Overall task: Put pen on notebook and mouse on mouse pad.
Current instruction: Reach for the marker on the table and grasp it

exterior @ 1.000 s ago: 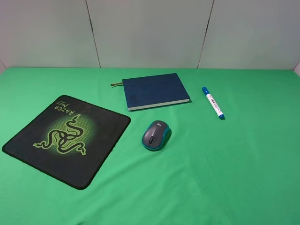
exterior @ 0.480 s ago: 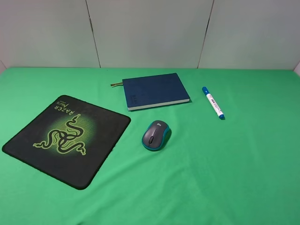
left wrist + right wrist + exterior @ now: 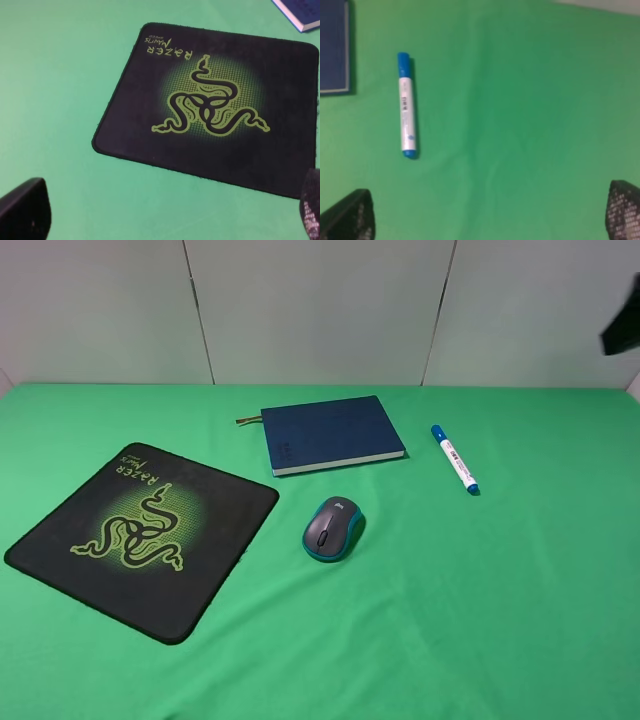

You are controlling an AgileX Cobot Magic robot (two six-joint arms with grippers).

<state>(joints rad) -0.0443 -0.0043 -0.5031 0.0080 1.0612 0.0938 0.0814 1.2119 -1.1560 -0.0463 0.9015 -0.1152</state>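
Note:
The black mouse pad point(image 3: 140, 535) with its green snake logo lies at the left. The navy notebook point(image 3: 330, 432) sits at the back middle, and the grey and teal mouse point(image 3: 333, 527) rests on the cloth just in front of it. The blue-capped pen point(image 3: 455, 459) lies to the right of the notebook. My left gripper point(image 3: 168, 215) hangs open short of the mouse pad point(image 3: 210, 100), holding nothing. My right gripper point(image 3: 487, 215) is open above bare cloth, with the pen point(image 3: 407, 105) and the notebook's edge point(image 3: 333, 47) off to one side.
Green cloth point(image 3: 480, 620) covers the whole table, with a pale panelled wall behind. A dark part of the right arm point(image 3: 622, 328) shows at the upper right edge. A corner of the notebook point(image 3: 302, 12) shows in the left wrist view.
A dark part of the right arm has come into the exterior view at the upper right edge. The objects on the table have not moved.

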